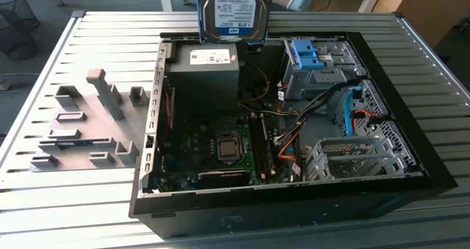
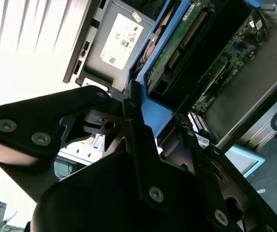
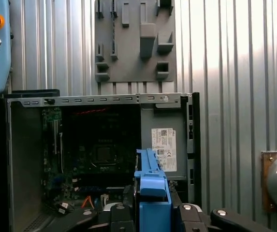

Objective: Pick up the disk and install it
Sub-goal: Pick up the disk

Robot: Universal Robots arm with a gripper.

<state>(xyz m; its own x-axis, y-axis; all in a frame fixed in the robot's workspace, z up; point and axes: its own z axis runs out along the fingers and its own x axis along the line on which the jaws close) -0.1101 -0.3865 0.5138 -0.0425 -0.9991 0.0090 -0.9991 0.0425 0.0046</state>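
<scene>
Over slatted metal table [image 1: 88, 216] and far edge of open computer case [image 1: 294, 205], gripper [image 2: 138, 116] clamped tight on upright disk [image 1: 235, 12].

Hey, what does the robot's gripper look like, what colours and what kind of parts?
The gripper is matt black. It is built of flat, angular linkage plates that overlap at pivots, some with rounded ends. Round silver screw heads are set into the plates. In both wrist views it shows the same black with bright screws.
</scene>
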